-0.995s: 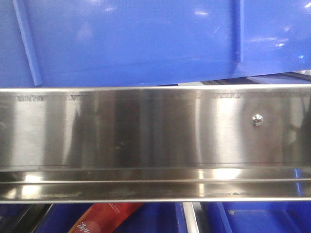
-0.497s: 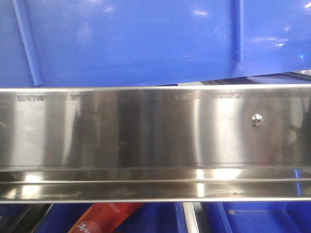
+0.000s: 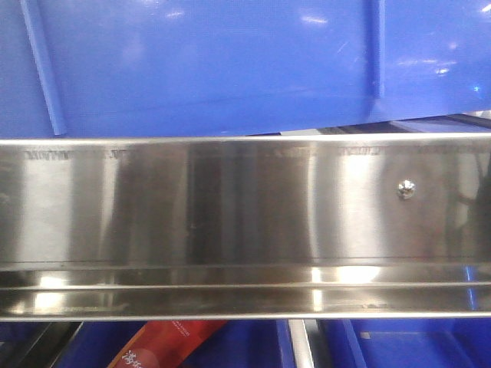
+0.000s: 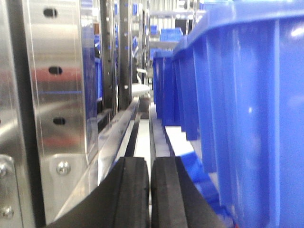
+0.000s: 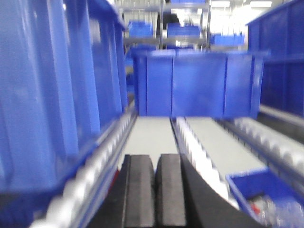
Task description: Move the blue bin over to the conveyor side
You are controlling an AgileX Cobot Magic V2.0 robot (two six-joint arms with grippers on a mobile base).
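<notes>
1. Left gripper [image 4: 150,164]: the black pads are pressed together with only a hairline seam between them and nothing in it. It sits at the bottom centre of the left wrist view.
2. Right gripper [image 5: 156,161]: the pads are likewise together, with a thin dark slit and nothing held. It sits at the bottom centre of the right wrist view.
3. Blue bin [image 4: 256,118]: it fills the right half of the left wrist view, just beside the left gripper. No contact is visible.
4. Bin appearance: glossy saturated blue plastic, with straight walls, thin raised vertical ribs and a thicker lip along the top edge.
5. Right wrist view: a ribbed blue wall [image 5: 42,95] takes up the left of the frame, resting on pale rollers [image 5: 95,166]. It is probably the same bin, but the picture is too soft to be sure.
6. Front view: the bin wall spans the upper part of the frame, with highlights on its sheen and one rib at the left and one at the right. Its lower edge sits just above the steel rail [image 3: 230,207].
7. The rail is brushed and reflective, with one screw [image 3: 406,189] at centre right.
8. Left wrist surroundings: a slotted steel upright [image 4: 52,95] stands at the left of the frame.
9. Right wrist surroundings: another blue bin [image 5: 197,85] stands across the lane at upper centre. A small blue bin [image 5: 266,190] is at the lower right, its contents blurred.
10. Below the rail in the front view are a red packet [image 3: 165,345] and the lower blue bins [image 3: 406,345].
</notes>
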